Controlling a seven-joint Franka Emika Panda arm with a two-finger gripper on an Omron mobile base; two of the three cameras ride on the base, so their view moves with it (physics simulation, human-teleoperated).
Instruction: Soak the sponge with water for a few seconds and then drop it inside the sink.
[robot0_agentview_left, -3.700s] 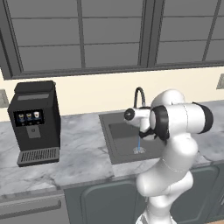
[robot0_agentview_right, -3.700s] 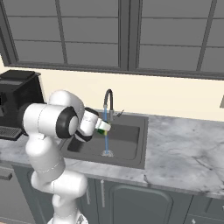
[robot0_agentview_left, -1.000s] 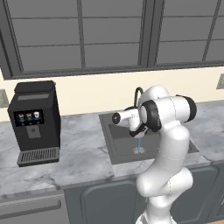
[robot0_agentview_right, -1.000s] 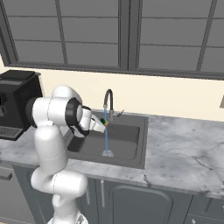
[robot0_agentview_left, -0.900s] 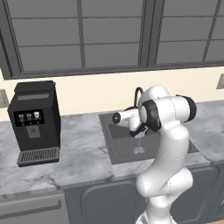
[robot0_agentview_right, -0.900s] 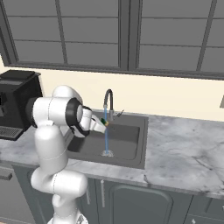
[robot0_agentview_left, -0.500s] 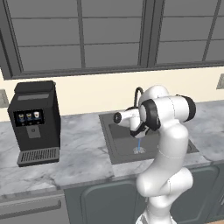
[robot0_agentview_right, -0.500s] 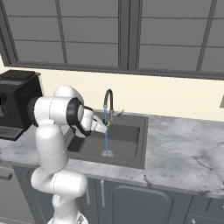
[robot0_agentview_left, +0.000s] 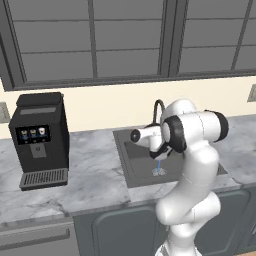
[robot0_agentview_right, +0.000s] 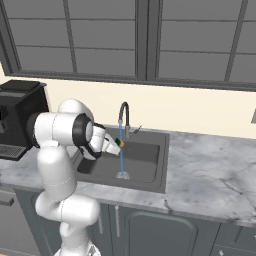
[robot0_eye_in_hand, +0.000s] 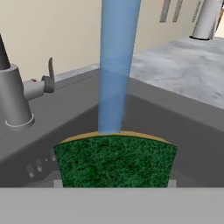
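My gripper (robot0_agentview_right: 116, 143) is shut on the sponge (robot0_agentview_right: 119, 143), a small block with a green top over a yellow body, held above the sink (robot0_agentview_right: 142, 167). The water (robot0_agentview_right: 120, 159) falls as a thin blue stream from the gooseneck faucet (robot0_agentview_right: 123, 112) and meets the sponge. In the hand view the stream (robot0_eye_in_hand: 116, 65) lands on the sponge's (robot0_eye_in_hand: 114, 159) far yellow edge, with the dark basin wall (robot0_eye_in_hand: 183, 127) behind. From the left base view the arm hides the sponge; the water (robot0_agentview_left: 159, 166) runs down to the sink (robot0_agentview_left: 135, 167) floor.
A black coffee machine (robot0_agentview_left: 40, 137) stands on the marble counter (robot0_agentview_left: 90, 180) left of the sink. The faucet base (robot0_eye_in_hand: 13, 100) and its lever (robot0_eye_in_hand: 50, 70) rise close to the left of the hand. Open counter (robot0_agentview_right: 210, 167) lies to the right.
Over the past few seconds the arm's elbow swung toward the faucet while the sponge stayed at the stream. In the last second the elbow has moved slightly back and down.
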